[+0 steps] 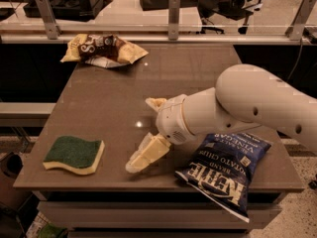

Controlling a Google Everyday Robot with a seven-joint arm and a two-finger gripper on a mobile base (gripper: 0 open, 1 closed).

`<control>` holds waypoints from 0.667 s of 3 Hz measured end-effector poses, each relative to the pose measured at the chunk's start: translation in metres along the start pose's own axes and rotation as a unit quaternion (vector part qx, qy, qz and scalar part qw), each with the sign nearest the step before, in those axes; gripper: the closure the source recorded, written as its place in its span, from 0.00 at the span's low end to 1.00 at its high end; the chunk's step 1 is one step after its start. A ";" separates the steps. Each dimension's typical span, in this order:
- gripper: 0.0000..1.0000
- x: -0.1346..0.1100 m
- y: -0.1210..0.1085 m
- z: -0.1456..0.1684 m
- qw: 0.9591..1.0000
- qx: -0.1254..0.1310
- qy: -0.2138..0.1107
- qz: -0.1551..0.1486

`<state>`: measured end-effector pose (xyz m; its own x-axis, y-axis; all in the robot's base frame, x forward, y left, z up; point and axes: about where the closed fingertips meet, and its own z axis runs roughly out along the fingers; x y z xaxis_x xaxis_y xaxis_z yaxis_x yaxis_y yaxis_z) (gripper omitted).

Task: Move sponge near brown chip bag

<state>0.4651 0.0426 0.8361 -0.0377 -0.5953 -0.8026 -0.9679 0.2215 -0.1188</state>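
Note:
The sponge, dark green on top with pale yellow foam below, lies at the front left corner of the table. The brown chip bag, dark brown with yellow edges, lies at the back left of the table. My gripper hangs low over the table's front middle, a short way right of the sponge and not touching it. Its pale fingers are spread apart and hold nothing. The white arm reaches in from the right.
A dark blue Kettle chip bag lies at the front right, partly over the table's edge and under my arm. A rail with metal posts runs behind the table. A bin stands on the floor at left.

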 end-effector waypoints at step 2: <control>0.00 0.001 0.025 0.027 0.998 -0.018 -0.057 0.020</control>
<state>0.4480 0.0685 0.8167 -0.0499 -0.4948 -0.8676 -0.9746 0.2141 -0.0660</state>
